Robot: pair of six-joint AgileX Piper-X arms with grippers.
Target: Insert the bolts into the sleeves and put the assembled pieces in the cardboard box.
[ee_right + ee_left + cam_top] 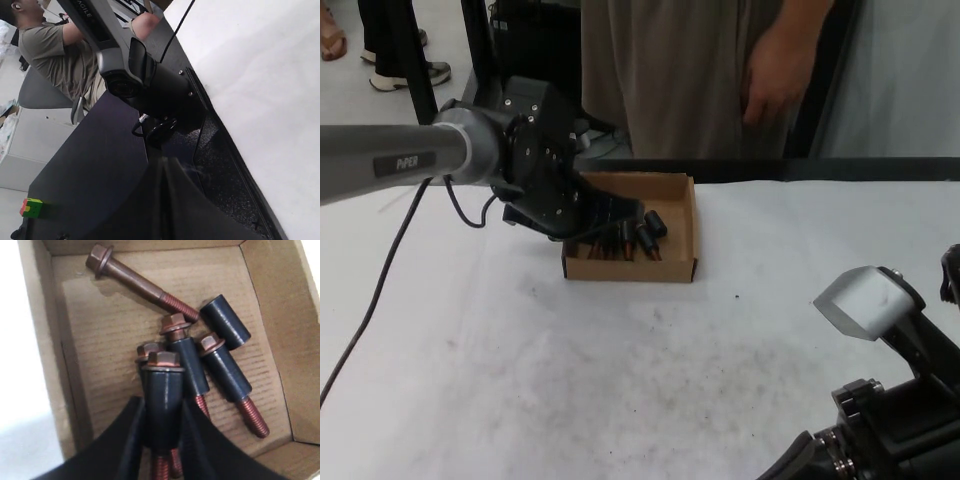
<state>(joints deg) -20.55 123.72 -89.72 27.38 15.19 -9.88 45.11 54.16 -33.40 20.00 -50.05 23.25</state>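
The left claw (164,437) grips a bolt-and-sleeve assembly (164,390) low in the frame, over the floor of the cardboard box (270,290) on the white worktop (620,380). Inside lie other assembled pieces (227,375), a loose bolt (135,280) at upper left and an empty sleeve (227,320).

Fingers (124,442) cover the held sleeve's (164,401) lower end.

From where I stand, the left arm (380,160) is a smooth grey tube with white lettering, its boxy black wrist housing (535,150) dotted with small screws, a thin black cable (380,280) trailing off it, the left gripper (161,410) showing curved matte-black fingers (117,445), and the right arm (890,420) black casing with an angular silver-grey block (865,300).
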